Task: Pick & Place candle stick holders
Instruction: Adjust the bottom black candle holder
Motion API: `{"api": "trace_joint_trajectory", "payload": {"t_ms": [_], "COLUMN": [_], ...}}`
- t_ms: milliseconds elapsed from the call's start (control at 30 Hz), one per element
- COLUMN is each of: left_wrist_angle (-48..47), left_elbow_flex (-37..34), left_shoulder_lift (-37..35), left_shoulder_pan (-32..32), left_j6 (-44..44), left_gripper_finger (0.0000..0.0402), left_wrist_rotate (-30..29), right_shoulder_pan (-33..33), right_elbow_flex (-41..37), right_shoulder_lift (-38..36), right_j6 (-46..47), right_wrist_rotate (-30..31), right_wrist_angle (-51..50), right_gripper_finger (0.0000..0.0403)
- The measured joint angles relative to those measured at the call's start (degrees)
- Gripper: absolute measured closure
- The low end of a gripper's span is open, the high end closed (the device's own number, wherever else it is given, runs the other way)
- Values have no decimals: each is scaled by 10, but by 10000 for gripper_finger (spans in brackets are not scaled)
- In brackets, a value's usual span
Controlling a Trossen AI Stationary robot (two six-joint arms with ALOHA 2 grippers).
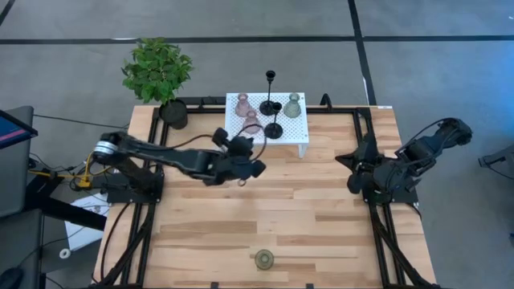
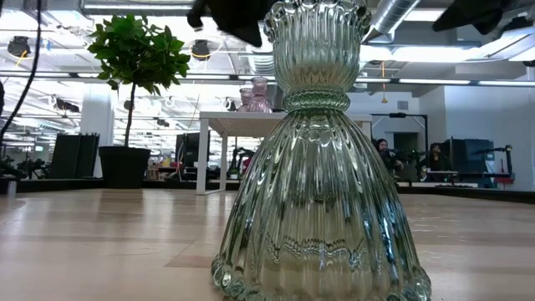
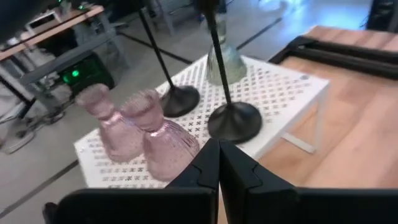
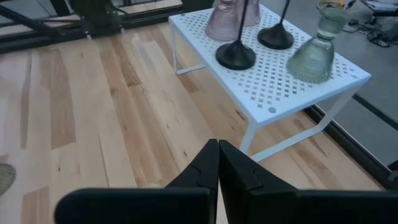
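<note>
We see five candle holders upright on white rack (image 1: pixel 299 136): two pink (image 1: pixel 246 112), two black (image 1: pixel 271 90), one green (image 1: pixel 293 104). Sixth green holder (image 1: pixel 264 258) upright on worktop (image 1: pixel 321 225) near edge. Left gripper (image 1: pixel 250 164), right gripper (image 1: pixel 359 178) jaws clenched, empty.

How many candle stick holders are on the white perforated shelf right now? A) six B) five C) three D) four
B: the high view shows two pink holders, two black stemmed ones and one green holder on the white shelf; the other green holder stands alone on the table near its front edge.
</note>
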Motion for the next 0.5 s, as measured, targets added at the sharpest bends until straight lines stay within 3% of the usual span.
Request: {"api": "trace_joint_trajectory", "payload": {"t_ms": [200, 333, 500], "left_wrist_angle": [-37, -108, -120], "left_elbow_flex": [0, -2, -73], "left_shoulder_lift": [-66, -90, -143], "left_shoulder_pan": [-52, -84, -128], "left_j6": [3, -29, -90], "left_gripper_finger": [401, 401, 401], "left_wrist_rotate": [-40, -58, -45], "right_shoulder_pan": [-45, -109, -193], "right_elbow_flex": [0, 0, 0], "right_shoulder_lift": [52, 92, 145], "right_j6": [-77, -129, -193], "right_wrist_rotate": [-21, -89, -160], "right_wrist_angle": [78, 139, 206], "right_gripper_finger": [403, 403, 403]}}
